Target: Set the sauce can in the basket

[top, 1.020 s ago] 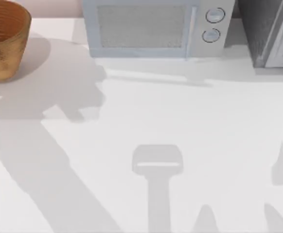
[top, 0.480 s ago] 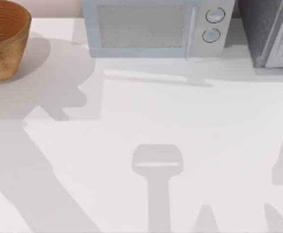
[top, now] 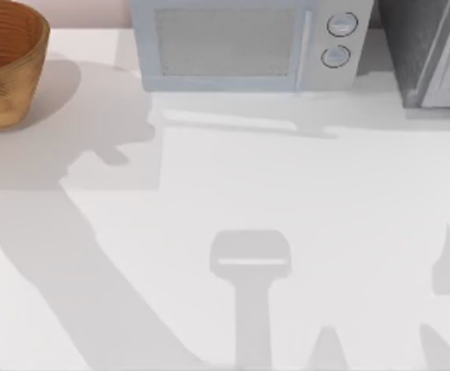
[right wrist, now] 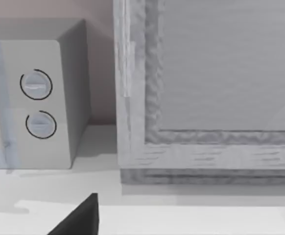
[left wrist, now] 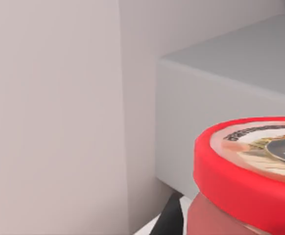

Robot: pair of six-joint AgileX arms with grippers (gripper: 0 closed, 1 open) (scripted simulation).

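Note:
The sauce can (left wrist: 245,166) sits very close in the left wrist view, showing its red rim and printed silver top. My left gripper (left wrist: 245,220) is shut on it, and one dark fingertip (left wrist: 174,218) shows beside the can's body. The can is held up off the table, level with the side of the grey microwave (left wrist: 221,98). In the top view the wicker basket (top: 1,93) stands at the far left back corner, its ribbed orange inside facing up. A dark piece of my right gripper (right wrist: 79,220) shows at the bottom edge of the right wrist view.
The microwave (top: 244,46) stands along the back edge, with two round knobs (top: 339,39) on its right side. A larger grey appliance (top: 434,54) fills the back right corner. Arm shadows lie across the white table (top: 287,185).
In the top view the left arm's shadow slid left, then back right and toward the back. The basket and appliances have not moved.

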